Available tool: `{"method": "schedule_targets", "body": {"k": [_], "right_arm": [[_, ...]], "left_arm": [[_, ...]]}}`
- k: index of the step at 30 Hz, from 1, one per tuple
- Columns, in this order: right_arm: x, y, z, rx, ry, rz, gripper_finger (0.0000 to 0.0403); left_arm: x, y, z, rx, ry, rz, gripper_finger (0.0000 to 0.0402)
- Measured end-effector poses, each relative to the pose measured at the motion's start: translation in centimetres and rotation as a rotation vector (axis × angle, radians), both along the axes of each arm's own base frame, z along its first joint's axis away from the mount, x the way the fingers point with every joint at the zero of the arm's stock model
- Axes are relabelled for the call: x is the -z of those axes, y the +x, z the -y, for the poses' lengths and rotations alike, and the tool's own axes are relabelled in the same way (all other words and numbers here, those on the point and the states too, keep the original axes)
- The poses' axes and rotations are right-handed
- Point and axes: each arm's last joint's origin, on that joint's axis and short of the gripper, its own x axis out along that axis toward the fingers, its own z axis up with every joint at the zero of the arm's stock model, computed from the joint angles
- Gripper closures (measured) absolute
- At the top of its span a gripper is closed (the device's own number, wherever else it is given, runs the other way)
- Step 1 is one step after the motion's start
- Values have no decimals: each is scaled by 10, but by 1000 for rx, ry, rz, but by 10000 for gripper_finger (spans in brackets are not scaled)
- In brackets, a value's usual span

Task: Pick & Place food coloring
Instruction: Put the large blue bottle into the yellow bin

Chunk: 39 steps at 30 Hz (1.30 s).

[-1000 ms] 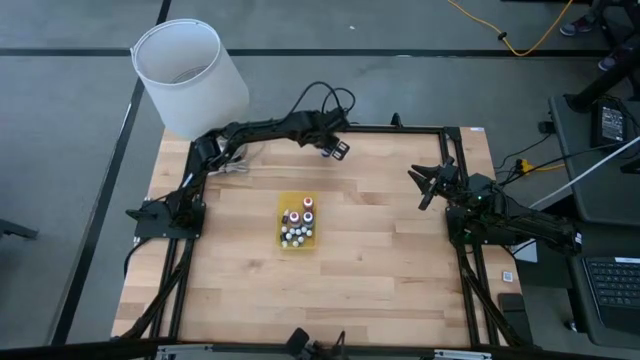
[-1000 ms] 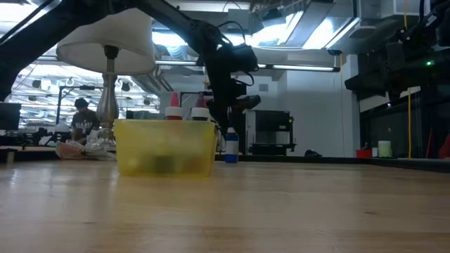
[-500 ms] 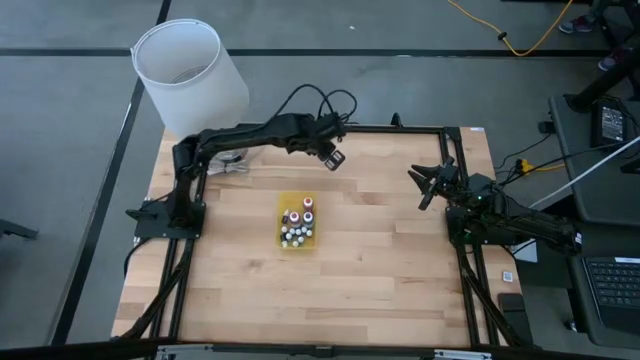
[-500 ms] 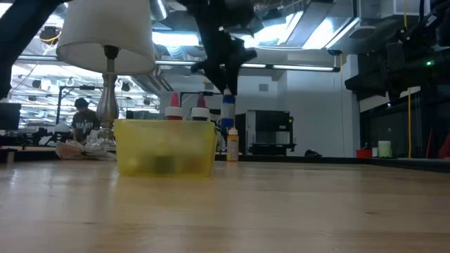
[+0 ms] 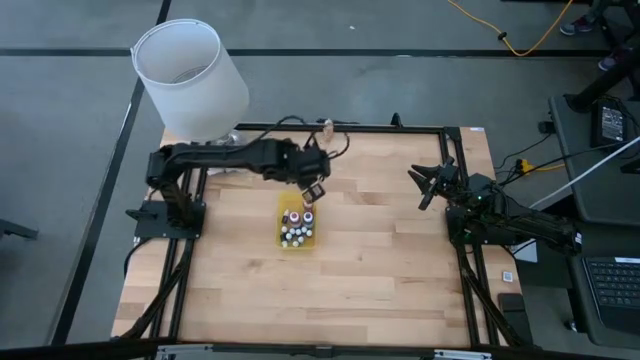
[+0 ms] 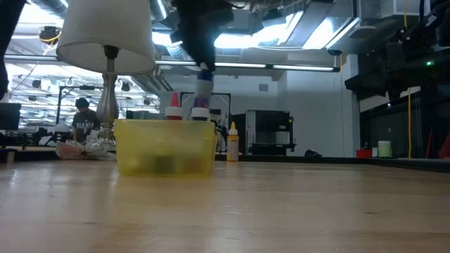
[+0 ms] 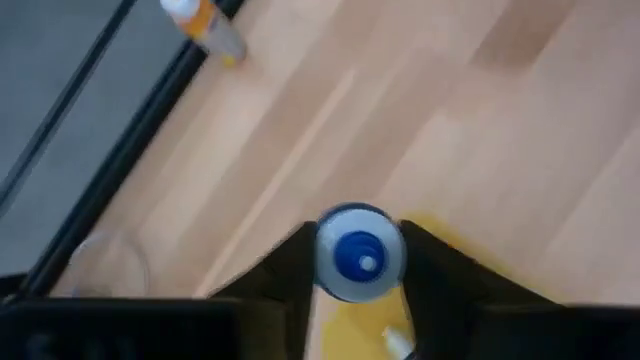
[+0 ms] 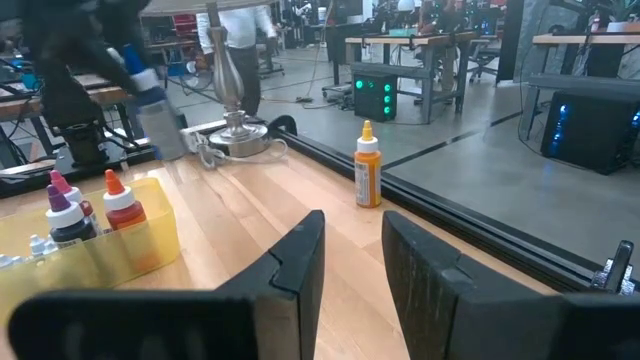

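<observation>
Left gripper (image 7: pixel 360 262) clamping blue-capped food coloring bottle (image 7: pixel 358 254) above yellow tray (image 5: pixel 297 222), labels unreadable

Left pincer (image 6: pixel 202 67) top cut off in low view; held bottle (image 7: pixel 360 253) motion-blurred, contents unreadable.
</observation>
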Motion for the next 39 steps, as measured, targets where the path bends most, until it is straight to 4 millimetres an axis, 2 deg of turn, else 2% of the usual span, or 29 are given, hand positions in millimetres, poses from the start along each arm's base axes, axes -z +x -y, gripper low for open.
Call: {"method": "schedule_targets", "body": {"k": [7,15,22,28,34,39], "right_arm": [[0,0,0,0,0,0,297],[0,0,0,0,0,0,297],[0,0,0,0,0,0,297],[0,0,0,0,0,0,297],[0,0,0,0,0,0,297],[0,0,0,0,0,0,297]], "left_arm": [[22,-24,26,39,-14,-20,280],[51,-34,44,56,-57,20,282],[83,-36,47,83,-101,38,286],[100,-37,47,113,-99,62,279],[110,-38,45,127,-122,74,282],[110,-38,45,161,-91,60,252]]}}
